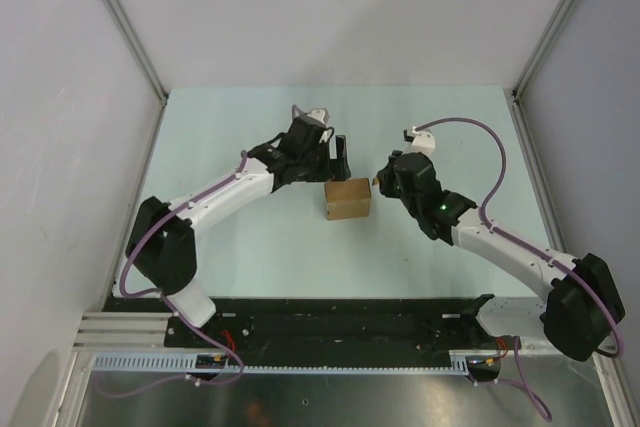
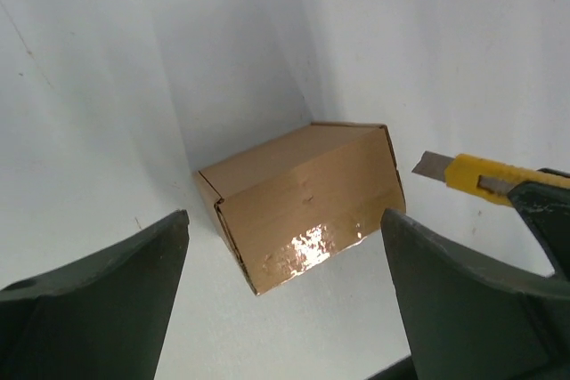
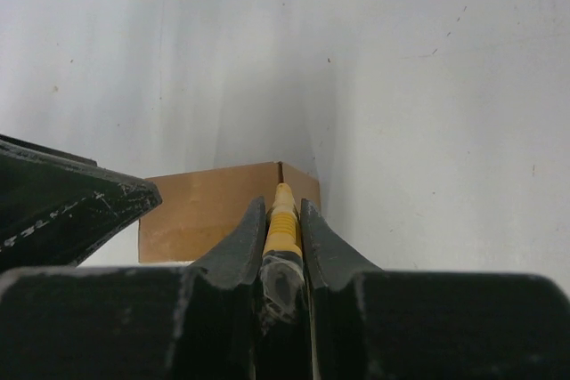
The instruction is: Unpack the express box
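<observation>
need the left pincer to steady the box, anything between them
Nothing visible lies between the open left pincer and the express box. The yellow cutter, held in the right pincer, sits near one box corner, beside that path.

The express box (image 1: 347, 198) is plain brown cardboard with no print. In the left wrist view, a glossy patch on its side catches white light. The cutter knife (image 2: 476, 177) has a yellow body and a dull silver-grey blade. The left gripper (image 1: 338, 155) and the right gripper (image 1: 381, 183) are black from above and look dark grey-green up close. The left arm (image 1: 225, 195) and the right arm (image 1: 505, 250) have white links with black joints, and purple cables (image 1: 497, 152) trail along them. A small green light (image 1: 441, 209) glows on the right arm. The table (image 1: 250, 257) is pale mint green, the walls (image 1: 60, 97) are plain off-white, and the base plate (image 1: 340, 322) at the near edge is black.
</observation>
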Robot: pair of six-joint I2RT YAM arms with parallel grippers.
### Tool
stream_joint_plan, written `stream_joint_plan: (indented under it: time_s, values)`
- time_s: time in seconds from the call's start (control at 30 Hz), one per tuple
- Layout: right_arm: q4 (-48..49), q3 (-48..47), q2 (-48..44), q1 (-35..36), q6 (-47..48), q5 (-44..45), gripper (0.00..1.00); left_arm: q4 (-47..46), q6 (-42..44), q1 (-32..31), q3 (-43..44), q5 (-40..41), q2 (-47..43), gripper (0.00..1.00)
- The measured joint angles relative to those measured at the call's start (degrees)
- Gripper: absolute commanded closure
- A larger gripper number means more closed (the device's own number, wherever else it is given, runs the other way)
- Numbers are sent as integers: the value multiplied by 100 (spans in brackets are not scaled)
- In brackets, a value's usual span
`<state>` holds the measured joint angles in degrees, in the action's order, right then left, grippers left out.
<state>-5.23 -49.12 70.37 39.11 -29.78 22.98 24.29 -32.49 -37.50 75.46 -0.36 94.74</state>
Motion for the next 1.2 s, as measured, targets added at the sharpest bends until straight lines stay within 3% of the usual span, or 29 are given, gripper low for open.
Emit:
stream_joint_plan:
  time_s: [0.17, 0.47, 0.87, 1.2]
  values:
    - [63, 0, 87, -55, 4, -105, 100, 295, -7, -229, 157, 483, 22, 5]
    - [144, 0, 177, -116, 39, -291, 100, 509, -105, -262, 162, 442, 409, 5]
    - [280, -7, 396, -116, 177, -297, 100, 466, -330, 96, 98, -400, 695, 8]
    - [341, -20, 459, -85, 297, -286, 100, 328, -402, 116, 22, -592, 699, 16]
